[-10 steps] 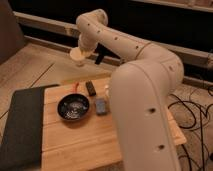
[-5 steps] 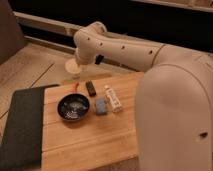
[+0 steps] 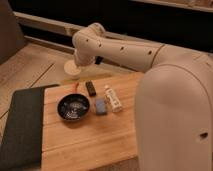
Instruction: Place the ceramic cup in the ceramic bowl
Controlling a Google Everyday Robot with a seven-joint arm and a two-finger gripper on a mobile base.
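1. Holding the ceramic cup [image 3: 71, 69] clear of everything, the hand [image 3: 75, 63] is shut around it beyond the far edge of the wooden surface [image 3: 95, 145], above and behind the ceramic bowl [image 3: 73, 107]; the cup is touching neither bowl nor surface.
2. The bowl is sitting on the left part of the surface, near a dark mat [image 3: 22, 125], with a blue block [image 3: 100, 106] just beside it on the right, a black object [image 3: 90, 88] behind that, and a white tube-like bottle [image 3: 114, 98] further right.
3. Miss: the cup is hanging well short of the bowl's mouth, so an early release is probably sending it past the far edge.
4. Rim strike: a hand that is travelling forward too low is probably knocking the cup against the bowl's far rim, sliding or tipping the bowl.
5. Side contact: a low approach is also risking a brush with the black object.
6. Breakage: both pieces being ceramic, a release from height is risking a chip or a bounce out.
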